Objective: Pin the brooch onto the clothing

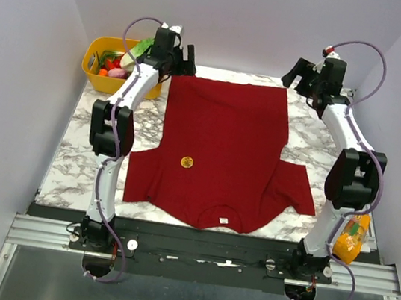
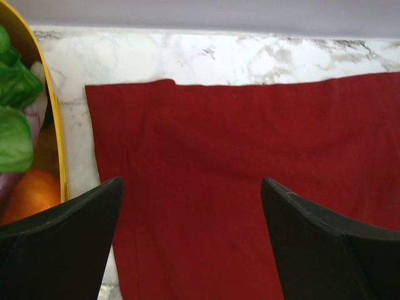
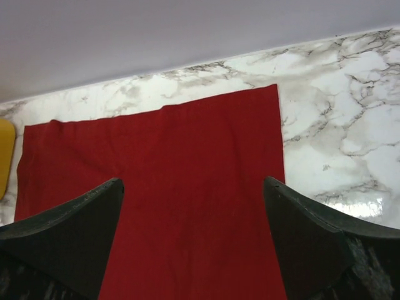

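Note:
The dark red T-shirt [image 1: 224, 146] lies flat on the marble table, its neck with a small white label [image 1: 224, 220] toward the near edge. The small golden brooch [image 1: 186, 162] sits on the shirt's chest, left of centre. My left gripper [image 1: 186, 59] is open and empty above the shirt's far left hem; the left wrist view shows the red fabric [image 2: 250, 156] between its fingers [image 2: 69, 237]. My right gripper [image 1: 294, 72] is open and empty above the far right hem, with the shirt [image 3: 175, 175] below it. The brooch is out of both wrist views.
A yellow basket [image 1: 97, 74] with toy vegetables stands at the far left corner; its rim shows in the left wrist view [image 2: 55, 125]. An orange-yellow snack bag [image 1: 351, 237] lies at the near right by the right arm's base. Grey walls enclose the table.

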Robot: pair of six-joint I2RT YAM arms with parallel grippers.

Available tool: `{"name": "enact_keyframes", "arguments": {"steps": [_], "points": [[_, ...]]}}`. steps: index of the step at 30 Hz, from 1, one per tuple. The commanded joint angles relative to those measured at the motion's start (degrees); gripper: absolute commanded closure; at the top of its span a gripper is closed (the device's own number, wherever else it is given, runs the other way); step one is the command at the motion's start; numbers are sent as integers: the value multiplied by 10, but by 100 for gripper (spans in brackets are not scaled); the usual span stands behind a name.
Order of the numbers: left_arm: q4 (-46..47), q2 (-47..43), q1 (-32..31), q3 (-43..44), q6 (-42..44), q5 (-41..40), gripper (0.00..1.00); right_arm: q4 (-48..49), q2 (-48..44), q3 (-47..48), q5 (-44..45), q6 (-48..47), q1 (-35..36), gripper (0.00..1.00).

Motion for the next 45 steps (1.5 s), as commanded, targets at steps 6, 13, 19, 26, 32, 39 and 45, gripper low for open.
{"name": "enact_keyframes", "arguments": {"steps": [6,13,19,26,32,39,45], "points": [[44,-216,-10,-235,-15,20,11,-50,-128,-96,-29,40,-1,0],[80,-376,-13,-463,-56,32,33,-80,-177,-226,-72,54,0,0],[71,-455,-13,-596,-85,-23,80,-84,-225,-330,-35,75,-1,0],[33,-495,1,-728,-136,-129,100,-139,-245,-373,5,125,-2,2],[40,-464,34,-786,-154,-103,100,-178,-239,-400,29,146,-1,17],[28,-423,53,-785,-153,-119,100,-216,-216,-398,65,160,-1,25],[-13,-399,58,-758,-143,-196,100,-233,-224,-410,102,178,-1,30]]}}
